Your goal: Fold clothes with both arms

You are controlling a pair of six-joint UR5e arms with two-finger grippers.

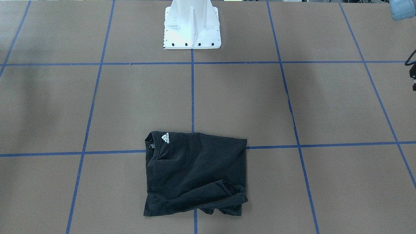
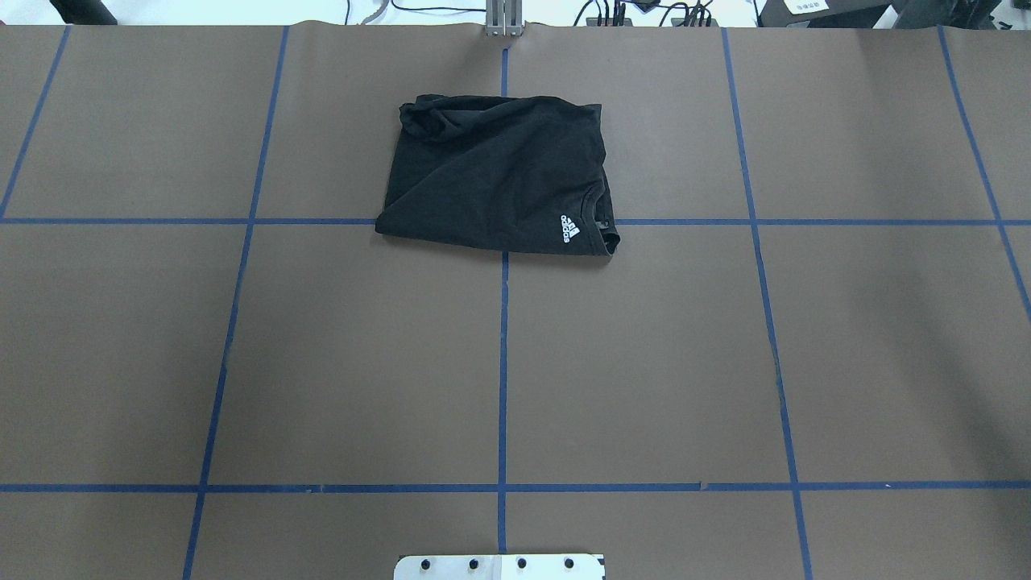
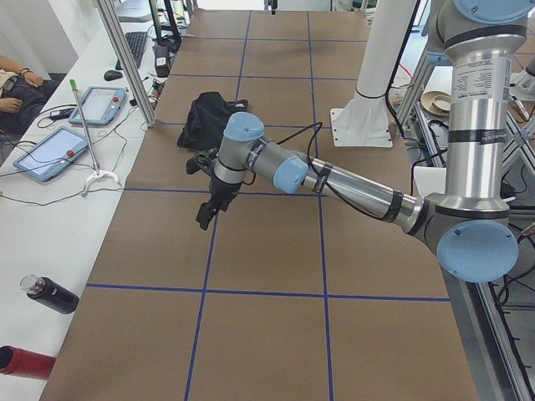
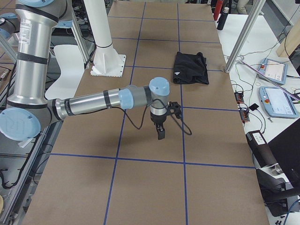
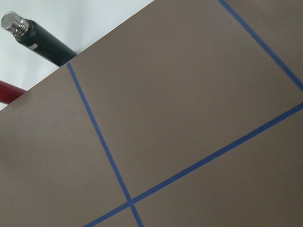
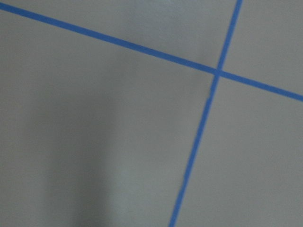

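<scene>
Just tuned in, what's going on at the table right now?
Nothing is handling the black T-shirt at the moment. It lies on the table as a roughly rectangular folded bundle, small white logo facing up, with one edge bunched. The left gripper and the right gripper each hang above bare table, one on each side, well apart from the shirt. The side views do not show whether their jaws are open or shut.

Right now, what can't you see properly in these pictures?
- Left gripper: seen only in the exterior left view, too small to tell open or shut.
- Right gripper: same, only in the exterior right view.
- T-shirt: its underside and inner layers are hidden by its own fold.
- Red bottle: cut off by the exterior left view's edge.
</scene>
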